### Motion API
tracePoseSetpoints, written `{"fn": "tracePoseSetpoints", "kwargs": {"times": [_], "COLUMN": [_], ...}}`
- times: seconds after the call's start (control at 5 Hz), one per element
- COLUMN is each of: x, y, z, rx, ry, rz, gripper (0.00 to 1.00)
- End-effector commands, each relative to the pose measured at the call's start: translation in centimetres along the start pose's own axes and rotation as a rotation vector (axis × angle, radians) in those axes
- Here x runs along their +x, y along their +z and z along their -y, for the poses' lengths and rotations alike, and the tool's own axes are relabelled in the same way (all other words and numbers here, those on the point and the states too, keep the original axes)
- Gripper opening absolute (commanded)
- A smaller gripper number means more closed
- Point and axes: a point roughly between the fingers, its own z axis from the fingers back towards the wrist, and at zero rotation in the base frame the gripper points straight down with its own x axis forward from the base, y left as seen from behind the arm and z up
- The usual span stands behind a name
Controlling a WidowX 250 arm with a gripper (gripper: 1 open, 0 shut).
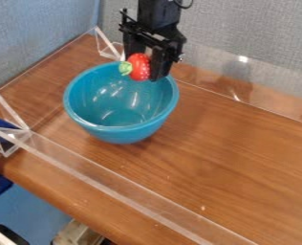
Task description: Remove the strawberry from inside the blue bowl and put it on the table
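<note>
My gripper (143, 67) is clamped on the strawberry (140, 66), held above the blue bowl (120, 109) near its 1 o'clock rim. Lift-out step. Next: carry toward 4 o'clock, lower onto bare table (230, 163), release.

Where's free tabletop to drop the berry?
Bare wood-grain table right of the glossy turquoise bowl, out to the clear acrylic walls. Narrow strip in front of the bowl too. Crowded at back left: bowl, pincer holding the small red strawberry.
</note>
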Motion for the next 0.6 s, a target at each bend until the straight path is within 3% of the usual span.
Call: {"fn": "tracePoseSetpoints", "kwargs": {"times": [0.0, 0.4], "x": [-0.16, -0.25], "y": [2.97, 3.51], "z": [0.35, 0.95], "rx": [0.036, 0.046], "ry": [-0.013, -0.033], "rz": [0.082, 0.091], "gripper": [0.00, 0.00]}}
